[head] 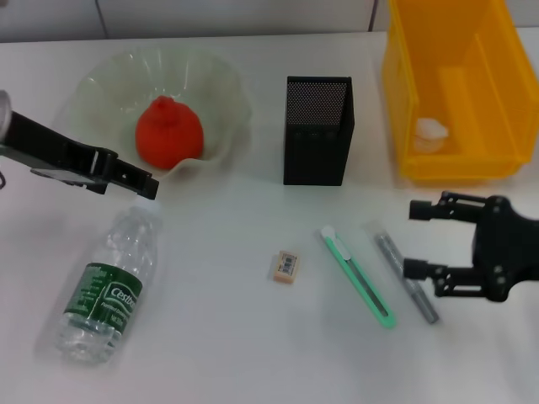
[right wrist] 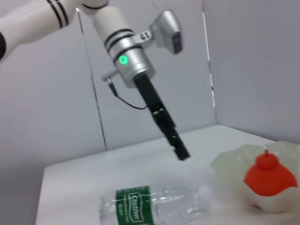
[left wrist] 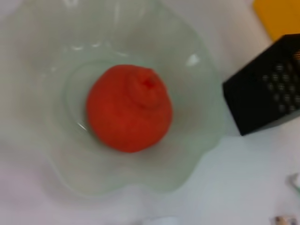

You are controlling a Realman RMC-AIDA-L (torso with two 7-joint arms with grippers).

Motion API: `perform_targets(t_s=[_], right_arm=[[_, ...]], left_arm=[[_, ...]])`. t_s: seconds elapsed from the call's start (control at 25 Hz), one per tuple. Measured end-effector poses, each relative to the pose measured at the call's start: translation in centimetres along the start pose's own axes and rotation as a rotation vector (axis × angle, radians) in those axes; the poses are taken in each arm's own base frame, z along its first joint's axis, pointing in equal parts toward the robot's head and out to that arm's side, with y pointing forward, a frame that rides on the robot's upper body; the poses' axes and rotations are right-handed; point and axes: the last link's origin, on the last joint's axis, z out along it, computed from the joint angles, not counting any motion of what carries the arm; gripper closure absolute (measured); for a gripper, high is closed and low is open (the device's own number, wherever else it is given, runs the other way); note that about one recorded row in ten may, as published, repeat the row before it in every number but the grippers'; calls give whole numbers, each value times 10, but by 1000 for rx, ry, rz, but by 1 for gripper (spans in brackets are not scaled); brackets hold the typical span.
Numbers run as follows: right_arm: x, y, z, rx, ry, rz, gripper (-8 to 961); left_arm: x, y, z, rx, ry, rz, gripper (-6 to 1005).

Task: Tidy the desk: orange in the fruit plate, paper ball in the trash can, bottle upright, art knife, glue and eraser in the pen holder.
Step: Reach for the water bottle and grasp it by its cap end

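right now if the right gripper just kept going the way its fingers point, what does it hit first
Probably the left gripper or the water bottle: the right gripper is open, fingers pointing toward the robot's left, and the grey glue stick lies well below their tips. Beyond it lies the green art knife. Exact height above the table is unclear.

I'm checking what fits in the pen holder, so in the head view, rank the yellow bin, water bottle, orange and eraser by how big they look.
Largest to smallest as they look in the head view:
1. yellow bin
2. water bottle
3. orange
4. eraser
The gaps are plain, so nearness to the camera should not swap any of them.
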Motion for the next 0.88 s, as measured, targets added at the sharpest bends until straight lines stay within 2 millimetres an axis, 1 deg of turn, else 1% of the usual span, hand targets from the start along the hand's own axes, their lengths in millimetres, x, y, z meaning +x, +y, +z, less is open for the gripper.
perform_targets(t_s=[0.12,0.16,0.2,0.4,0.56,0.88], right_arm=[[3,2,5,3,-6,-14,186],[5,2,8,5,-6,-21,186],[7,3,11,10,-7,-29,186],[9,4,14,2,-10,-23,186],[9,4,14,-1,-9,-21,186],[13,1,17,20,6,-14,186]], left_arm=[[5,-3,11,23,12,-19,265],[5,-3,11,23,12,-19,266],[7,-6,19,47,15,-25,267],[9,-13,31,106,8,-24,273],[9,-13,36,116,5,-20,278],[4,-11,47,126,-24,-5,288]])
